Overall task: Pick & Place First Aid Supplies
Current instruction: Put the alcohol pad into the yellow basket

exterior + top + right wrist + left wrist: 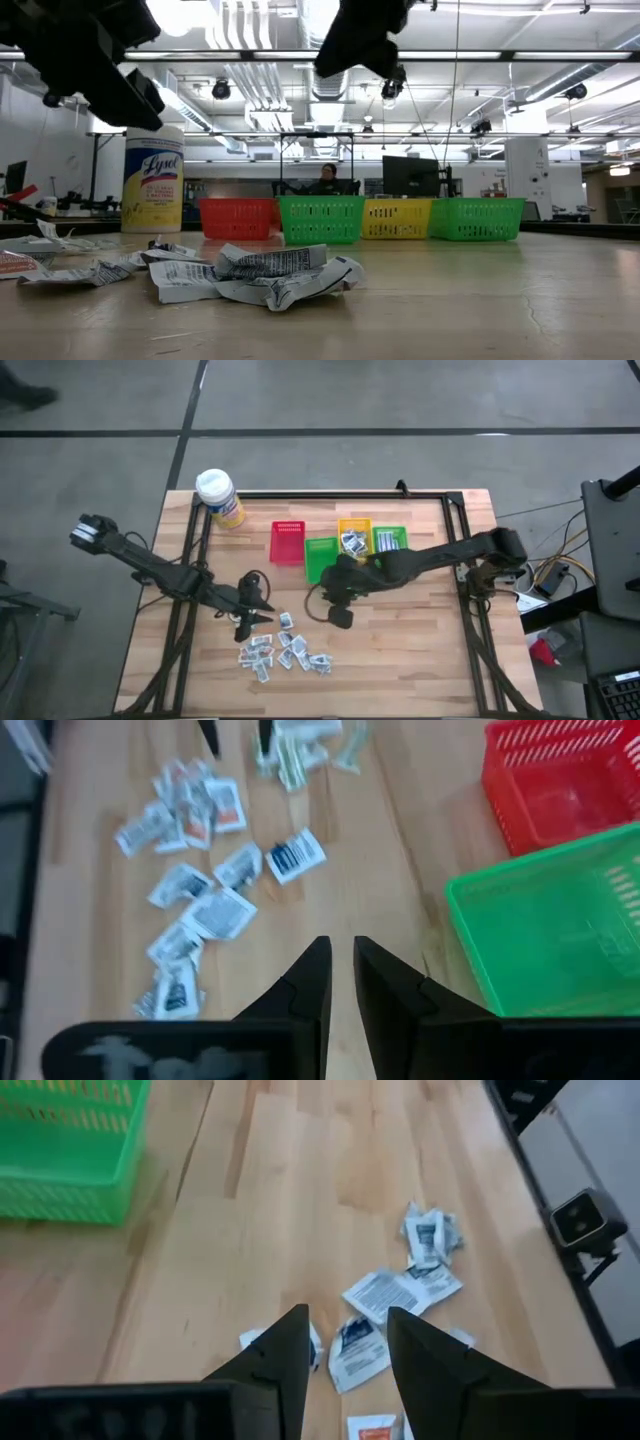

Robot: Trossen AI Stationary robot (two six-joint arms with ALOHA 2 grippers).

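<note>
Many packets [285, 650] lie scattered on the table [420, 650]. Left pincer [247, 622] hovers spread beside them; right pincer [338, 616], empty and nearly pressed together, hangs near the green bin [320, 558].

Pale blond wood grain was shown on the table [420, 650]. The packets [285, 652] were seen as white with dark print, one marked in blue [296, 855] and one in orange [228, 815]. Bins were coloured red [288, 542], green [320, 558], yellow [354, 525] and green again [391, 538]. A yellow bottle [220, 498] was capped in white.
</note>
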